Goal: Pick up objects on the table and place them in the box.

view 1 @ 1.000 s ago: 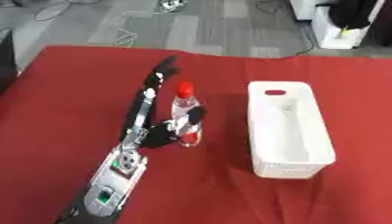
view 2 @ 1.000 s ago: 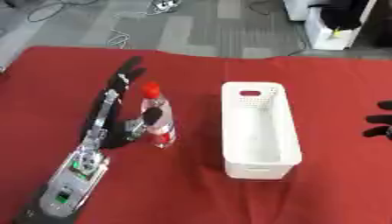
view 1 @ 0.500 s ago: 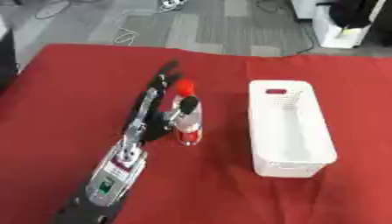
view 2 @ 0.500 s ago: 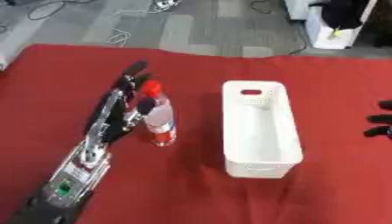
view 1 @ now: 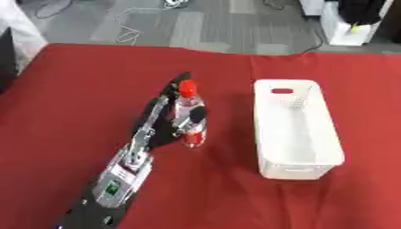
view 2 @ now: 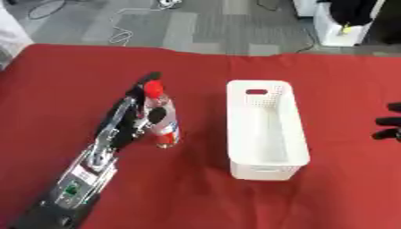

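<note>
A: Standing upright on the red tablecloth [view 1: 94, 89], one clear plastic bottle [view 1: 189, 121], red cap on top, red band low on the body. It sits left of the white box [view 1: 297, 129], near but apart from it.

B: Count?

A: One bottle, one box. Two robot hands, one per side.

B: Box contents?

A: Looks empty, white floor visible inside. Long rectangular bin, small perforations and a handle slot at its far end.

B: Left hand?

A: Left hand [view 1: 168, 114] is against the bottle on the side away from the box, arm running down toward the lower left corner. Fingers reach up past the bottle toward cap height, thumb wraps across the front of the body. So it is curled around the bottle. Bottle base seems to be on the cloth, cannot tell for sure.

B: Right hand?

A: Right hand [view 2: 388, 127] only shows in the right eye view, as dark fingertips at the edge, well right of the box. Cannot tell if the fingers are spread or curled.
</note>
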`<state>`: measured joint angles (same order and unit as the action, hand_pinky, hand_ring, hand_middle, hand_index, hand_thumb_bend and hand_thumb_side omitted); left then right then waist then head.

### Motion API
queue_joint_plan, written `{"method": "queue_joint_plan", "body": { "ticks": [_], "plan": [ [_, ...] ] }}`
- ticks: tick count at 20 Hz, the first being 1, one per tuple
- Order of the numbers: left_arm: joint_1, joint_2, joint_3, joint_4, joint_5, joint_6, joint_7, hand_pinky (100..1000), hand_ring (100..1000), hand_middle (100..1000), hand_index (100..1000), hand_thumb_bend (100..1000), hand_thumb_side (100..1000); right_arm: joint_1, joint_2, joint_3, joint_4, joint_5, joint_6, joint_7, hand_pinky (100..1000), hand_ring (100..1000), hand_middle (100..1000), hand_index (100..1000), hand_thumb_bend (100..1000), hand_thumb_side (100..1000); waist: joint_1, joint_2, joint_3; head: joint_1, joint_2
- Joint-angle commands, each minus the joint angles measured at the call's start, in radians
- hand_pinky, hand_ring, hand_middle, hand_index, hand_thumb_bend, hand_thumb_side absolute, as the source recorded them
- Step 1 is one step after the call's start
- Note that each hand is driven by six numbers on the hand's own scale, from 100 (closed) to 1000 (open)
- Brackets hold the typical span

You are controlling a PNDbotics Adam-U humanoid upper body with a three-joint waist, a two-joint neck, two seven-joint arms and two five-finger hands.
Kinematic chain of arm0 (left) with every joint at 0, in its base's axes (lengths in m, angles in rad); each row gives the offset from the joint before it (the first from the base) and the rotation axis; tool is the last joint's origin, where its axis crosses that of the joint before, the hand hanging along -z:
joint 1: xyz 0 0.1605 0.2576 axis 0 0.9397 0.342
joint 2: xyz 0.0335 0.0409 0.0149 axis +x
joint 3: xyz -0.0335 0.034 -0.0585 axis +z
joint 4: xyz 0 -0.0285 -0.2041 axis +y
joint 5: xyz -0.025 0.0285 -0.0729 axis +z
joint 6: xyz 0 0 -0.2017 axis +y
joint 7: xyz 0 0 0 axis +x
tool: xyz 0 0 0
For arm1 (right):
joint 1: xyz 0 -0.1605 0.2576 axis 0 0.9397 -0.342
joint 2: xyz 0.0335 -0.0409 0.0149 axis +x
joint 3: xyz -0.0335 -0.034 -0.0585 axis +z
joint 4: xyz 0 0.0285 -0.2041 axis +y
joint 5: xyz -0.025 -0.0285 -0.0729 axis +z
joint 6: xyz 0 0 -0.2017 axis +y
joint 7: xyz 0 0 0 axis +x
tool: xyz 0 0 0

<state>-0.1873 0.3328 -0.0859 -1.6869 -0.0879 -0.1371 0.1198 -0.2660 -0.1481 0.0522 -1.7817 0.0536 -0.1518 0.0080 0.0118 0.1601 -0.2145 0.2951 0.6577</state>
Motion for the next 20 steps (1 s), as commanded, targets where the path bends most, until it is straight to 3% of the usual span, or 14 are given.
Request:
{"method": "queue_joint_plan", "body": {
  "ticks": [1, 5, 10, 13, 14, 15, 16, 17, 18, 20],
  "plan": [
    [-0.011, 0.002, -0.003, 0.0, -0.039, -0.008, -0.02, 973, 924, 959, 992, 736, 714, -0.012, -0.002, -0.001, -0.019, -0.004, -0.001, 0.002, 488, 597, 671, 717, 100, 805, 0.002, -0.008, -0.003, -0.001, 0.0],
    [-0.01, -0.003, -0.002, 0.018, -0.084, 0.001, -0.034, 939, 888, 939, 994, 741, 662, -0.013, -0.001, -0.002, -0.021, -0.004, -0.001, 0.001, 488, 597, 671, 717, 100, 805, 0.005, -0.007, -0.004, -0.003, 0.002],
    [-0.01, -0.01, 0.0, 0.035, -0.144, 0.027, -0.03, 927, 868, 919, 981, 702, 515, -0.013, -0.001, -0.003, -0.022, -0.004, 0.0, 0.0, 488, 597, 670, 717, 100, 806, 0.007, -0.004, -0.007, -0.005, 0.002],
    [-0.011, -0.013, 0.0, 0.041, -0.175, 0.039, -0.011, 902, 857, 903, 966, 709, 494, -0.013, 0.0, -0.004, -0.023, -0.005, 0.001, 0.001, 488, 597, 670, 717, 100, 807, 0.007, -0.003, -0.008, -0.004, 0.002],
    [-0.011, -0.016, 0.003, 0.042, -0.183, 0.043, 0.004, 817, 795, 837, 910, 716, 469, -0.013, 0.0, -0.004, -0.023, -0.005, 0.001, 0.001, 488, 596, 670, 717, 100, 807, 0.007, -0.002, -0.008, -0.004, 0.002],
    [-0.012, -0.018, 0.004, 0.043, -0.191, 0.048, 0.027, 795, 774, 816, 892, 719, 462, -0.013, 0.0, -0.004, -0.023, -0.005, 0.001, 0.001, 488, 596, 670, 717, 100, 808, 0.007, -0.002, -0.008, -0.004, 0.001],
    [-0.013, -0.02, 0.008, 0.045, -0.197, 0.054, 0.057, 698, 655, 704, 804, 730, 422, -0.013, 0.0, -0.004, -0.023, -0.006, 0.001, 0.001, 488, 596, 670, 717, 100, 811, 0.007, -0.002, -0.008, -0.004, 0.001],
    [-0.014, -0.022, 0.01, 0.046, -0.201, 0.061, 0.094, 739, 713, 757, 842, 727, 438, -0.013, 0.0, -0.004, -0.023, -0.006, 0.001, 0.001, 488, 596, 670, 717, 100, 809, 0.007, -0.001, -0.008, -0.003, 0.001],
    [-0.016, -0.025, 0.013, 0.049, -0.202, 0.069, 0.133, 605, 540, 590, 735, 741, 386, -0.013, 0.001, -0.005, -0.023, -0.007, 0.002, 0.001, 488, 595, 670, 717, 100, 817, 0.007, -0.001, -0.008, -0.003, 0.0],
    [-0.02, -0.028, 0.014, 0.056, -0.204, 0.085, 0.213, 538, 492, 541, 702, 759, 377, -0.013, 0.001, -0.005, -0.023, -0.008, 0.002, 0.0, 488, 595, 670, 717, 100, 823, 0.007, -0.001, -0.009, -0.002, -0.002]
  ]
}}
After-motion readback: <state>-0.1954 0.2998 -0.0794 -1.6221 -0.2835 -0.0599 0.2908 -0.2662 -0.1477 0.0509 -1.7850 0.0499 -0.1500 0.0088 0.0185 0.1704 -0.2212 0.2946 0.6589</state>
